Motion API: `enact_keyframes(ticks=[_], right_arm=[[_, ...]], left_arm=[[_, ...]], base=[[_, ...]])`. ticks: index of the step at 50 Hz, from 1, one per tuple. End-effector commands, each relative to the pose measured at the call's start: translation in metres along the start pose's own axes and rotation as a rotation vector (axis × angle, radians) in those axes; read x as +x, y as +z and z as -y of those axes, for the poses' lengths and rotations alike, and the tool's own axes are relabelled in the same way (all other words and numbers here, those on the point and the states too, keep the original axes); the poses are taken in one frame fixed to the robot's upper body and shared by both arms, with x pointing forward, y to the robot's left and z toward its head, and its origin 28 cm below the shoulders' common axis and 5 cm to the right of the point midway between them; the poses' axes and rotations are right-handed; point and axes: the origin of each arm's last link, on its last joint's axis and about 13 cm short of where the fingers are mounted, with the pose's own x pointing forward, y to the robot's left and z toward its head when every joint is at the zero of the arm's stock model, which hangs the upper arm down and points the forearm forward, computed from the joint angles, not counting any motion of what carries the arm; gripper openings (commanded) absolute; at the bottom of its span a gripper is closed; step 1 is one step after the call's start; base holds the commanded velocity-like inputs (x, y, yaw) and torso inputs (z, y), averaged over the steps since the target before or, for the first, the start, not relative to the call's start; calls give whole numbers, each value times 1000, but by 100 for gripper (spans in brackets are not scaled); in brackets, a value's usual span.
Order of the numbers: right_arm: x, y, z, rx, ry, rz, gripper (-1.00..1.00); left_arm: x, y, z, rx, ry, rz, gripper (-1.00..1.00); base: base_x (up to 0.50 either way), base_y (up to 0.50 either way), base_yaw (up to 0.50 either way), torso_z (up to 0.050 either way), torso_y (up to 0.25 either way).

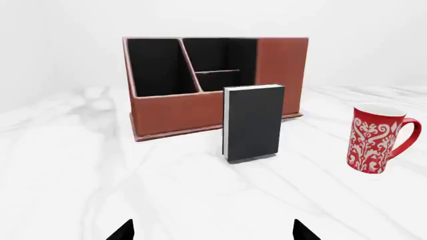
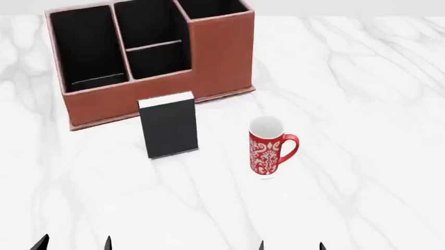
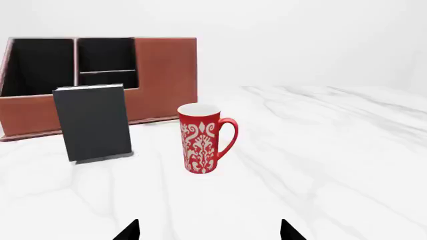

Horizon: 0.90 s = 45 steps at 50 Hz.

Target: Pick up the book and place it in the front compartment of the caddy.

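The black book (image 2: pixel 170 129) stands upright on the white marble table just in front of the reddish-brown caddy (image 2: pixel 222 52). It also shows in the left wrist view (image 1: pixel 253 123) and in the right wrist view (image 3: pixel 93 122). The caddy (image 1: pixel 280 70) has black-lined compartments and one taller end (image 3: pixel 167 75). My left gripper (image 1: pixel 213 231) is open and empty, well short of the book; its tips show at the head view's lower left (image 2: pixel 73 244). My right gripper (image 3: pixel 210 231) is open and empty, near the table's front (image 2: pixel 291 246).
A red-and-white patterned mug (image 2: pixel 268 147) stands right of the book, handle to the right; it also shows in the left wrist view (image 1: pixel 377 139) and the right wrist view (image 3: pixel 203 138). The marble table (image 2: pixel 361 104) stretches wide to the right.
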Motion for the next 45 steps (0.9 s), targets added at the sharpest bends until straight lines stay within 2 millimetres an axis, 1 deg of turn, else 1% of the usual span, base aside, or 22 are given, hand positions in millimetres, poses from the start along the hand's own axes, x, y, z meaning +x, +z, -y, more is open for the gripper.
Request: enact_keyframes(ticks=[1,5,6,7,8,9,10,15,16,19,21,22,24,25,28,31,32,34,35,38,40,45], right_arm=[[1,0,0,11,-5,0,100],[2,0,1,14,-12,-4,100],[16,-26,1,15,-28,39,100],[-3,-24,0,-6,-8,-48,100],[1,0,0,-2,-8,5,100],[1,2,0,2,-16,15,100],[1,2,0,1,-16,16,100],[1,11,0,16,-36,69,100],[1,16,1,11,-44,81,100],[0,30,2,16,-53,121,100],[-2,46,3,-2,-52,175,100],[-4,59,4,-3,-53,211,100],[-6,69,5,-5,-62,240,100],[-9,80,5,-1,-62,280,100],[-15,102,4,1,-61,344,100],[-21,117,5,-11,-64,398,100],[-25,128,6,-15,-74,429,100],[-29,136,7,-6,-74,456,100],[-34,145,8,-7,-83,484,100],[-38,152,7,6,-84,509,100],[-40,158,6,3,-83,527,100],[-48,174,3,14,-64,578,100]], left_arm=[[1,0,0,2,1,0,100],[2,0,0,4,-7,-9,100],[51,0,-2,70,-16,93,100],[13,-14,-2,43,21,-57,100],[0,-1,-1,44,23,-21,100],[1,4,-1,-16,24,-7,100],[1,6,-1,-21,25,-7,100],[1,17,2,15,11,40,100],[-1,27,3,7,40,96,100],[-2,41,5,17,29,142,100],[-5,56,8,6,2,181,100],[-8,66,10,-18,3,214,100],[-12,75,12,-8,-1,238,100],[-14,85,13,-15,-3,263,100],[-21,104,11,-22,-5,330,100],[-27,120,10,-38,5,369,100],[-30,128,9,-45,18,399,100],[-34,136,8,-51,17,411,100],[-38,143,7,-53,35,430,100],[-41,151,4,-83,58,449,100],[-43,148,2,-65,73,465,100],[-52,163,-1,-89,118,532,100]], base=[[0,0,0,0,0],[0,0,0,0,0],[0,0,0,0,0],[0,0,0,0,0],[0,0,0,0,0],[0,0,0,0,0],[0,0,0,0,0],[0,0,0,0,0],[0,0,0,0,0],[0,0,0,0,0],[0,0,0,0,0],[0,0,0,0,0],[0,0,0,0,0],[0,0,0,0,0],[0,0,0,0,0],[0,0,0,0,0],[0,0,0,0,0],[0,0,0,0,0],[0,0,0,0,0],[0,0,0,0,0],[0,0,0,0,0],[0,0,0,0,0]])
